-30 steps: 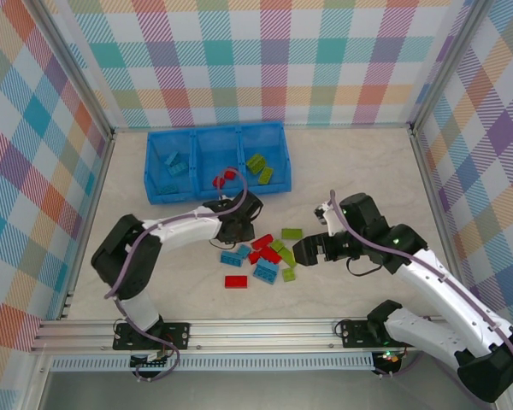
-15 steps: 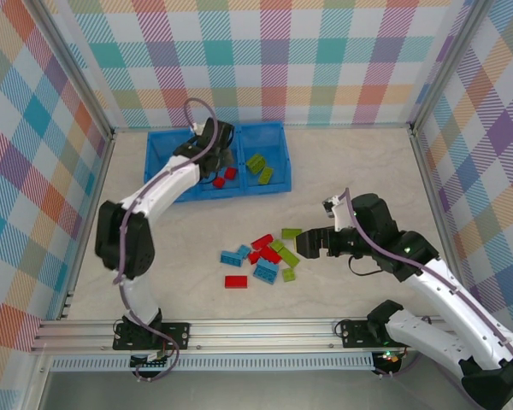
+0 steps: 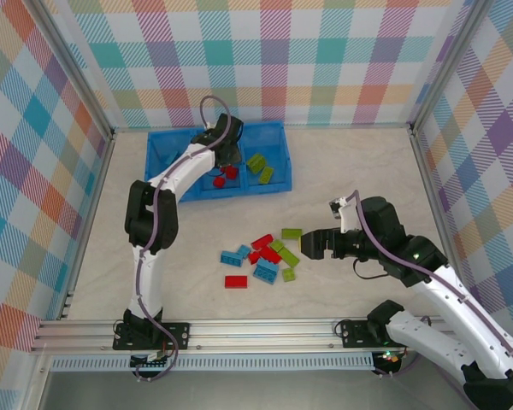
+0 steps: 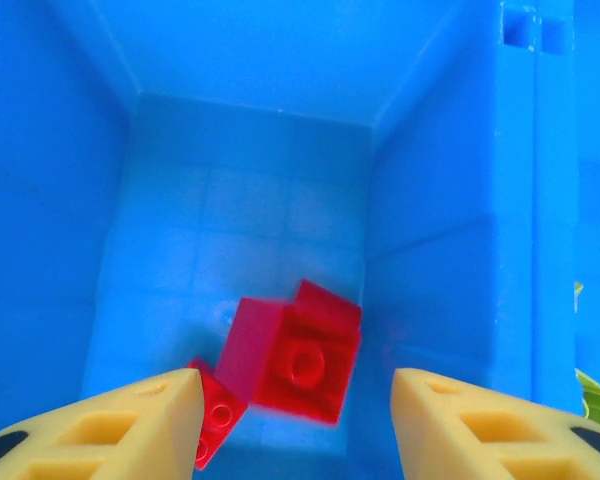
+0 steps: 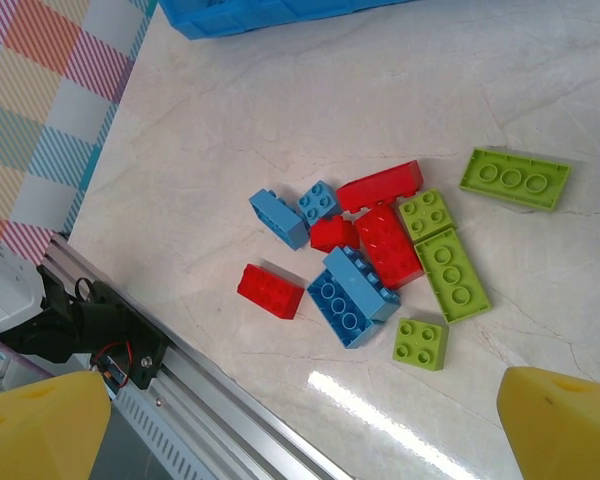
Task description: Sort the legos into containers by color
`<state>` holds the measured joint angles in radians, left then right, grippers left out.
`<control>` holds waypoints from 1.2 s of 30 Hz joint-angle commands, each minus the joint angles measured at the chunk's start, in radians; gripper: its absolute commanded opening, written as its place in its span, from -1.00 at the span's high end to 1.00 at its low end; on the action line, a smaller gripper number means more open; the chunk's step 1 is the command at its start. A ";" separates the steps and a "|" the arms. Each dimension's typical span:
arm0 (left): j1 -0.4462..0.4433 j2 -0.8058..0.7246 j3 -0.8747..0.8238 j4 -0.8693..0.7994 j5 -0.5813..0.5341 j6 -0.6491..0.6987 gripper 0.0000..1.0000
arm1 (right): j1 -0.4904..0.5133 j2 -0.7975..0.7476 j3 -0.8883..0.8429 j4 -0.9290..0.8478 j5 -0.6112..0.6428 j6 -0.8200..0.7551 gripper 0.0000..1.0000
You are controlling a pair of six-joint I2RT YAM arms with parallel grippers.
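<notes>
The left arm has swung away from the loose bricks and now reaches far out to the blue tray. The right arm has pulled back a little toward 3 o'clock.

The pale bench (image 3: 359,171) is the biggest thing. The left arm (image 3: 178,173) is stretched long from its base at 6 o'clock up toward 11 o'clock. The right arm (image 3: 440,290) is bent low, and its end points to 9 o'clock.

The tray (image 3: 181,195) lies at 11 o'clock on the bench, with three boxes side by side. The left gripper (image 3: 225,156) hangs over the middle box (image 4: 230,230). Its yellow fingers (image 4: 145,415) are spread apart and touch nothing. Under them, on the floor of that box, lie red legos (image 4: 300,360); the top one looks blurry. The left box (image 3: 158,179) has light blue legos (image 3: 173,162) in it. The right box (image 3: 276,149) has green legos (image 3: 258,164).

The right gripper (image 3: 310,248) is spread wide and holds nothing. It sits at 3 o'clock of the pile (image 3: 265,256) of red, blue and green legos in the middle of the bench. One red brick (image 3: 235,282) lies alone at 7 o'clock of the pile.
</notes>
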<state>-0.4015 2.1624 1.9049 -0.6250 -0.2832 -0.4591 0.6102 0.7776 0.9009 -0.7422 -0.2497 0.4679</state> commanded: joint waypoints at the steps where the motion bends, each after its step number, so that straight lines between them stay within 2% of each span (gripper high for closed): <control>1: 0.010 -0.151 -0.040 -0.034 -0.008 0.007 -0.08 | 0.008 0.012 0.014 0.018 0.006 0.017 -1.00; 4: 0.002 -0.300 -0.132 -0.014 0.011 0.006 -0.06 | 0.008 0.028 -0.001 0.056 0.043 0.022 -0.99; 8: -0.054 -0.538 -0.284 0.038 0.079 0.076 -0.05 | 0.007 0.064 -0.021 0.087 0.180 0.052 -0.99; 15: -0.285 -0.944 -0.536 0.053 0.167 0.426 -0.07 | 0.008 0.284 0.000 0.145 0.326 0.064 -1.00; 19: -0.332 -1.131 -0.648 -0.024 0.375 0.664 -0.18 | 0.008 0.460 0.039 0.172 0.383 0.079 -0.97; 21: -0.355 -1.212 -0.705 -0.062 0.417 0.771 -0.22 | 0.009 0.546 0.059 0.184 0.425 0.106 -0.99; 26: -0.369 -1.348 -0.867 -0.092 0.560 1.010 -0.46 | 0.013 0.700 0.077 0.274 0.434 0.145 -1.00; 29: -0.370 -1.380 -0.949 -0.059 0.631 1.077 -0.71 | 0.022 0.797 0.118 0.291 0.418 0.148 -0.99; 36: -0.371 -1.366 -1.016 -0.085 0.623 1.152 -0.89 | 0.051 0.968 0.194 0.294 0.423 0.163 -0.97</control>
<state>-0.7597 0.7971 0.9070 -0.7044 0.3058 0.6178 0.6495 1.7138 1.0702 -0.4587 0.1619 0.6029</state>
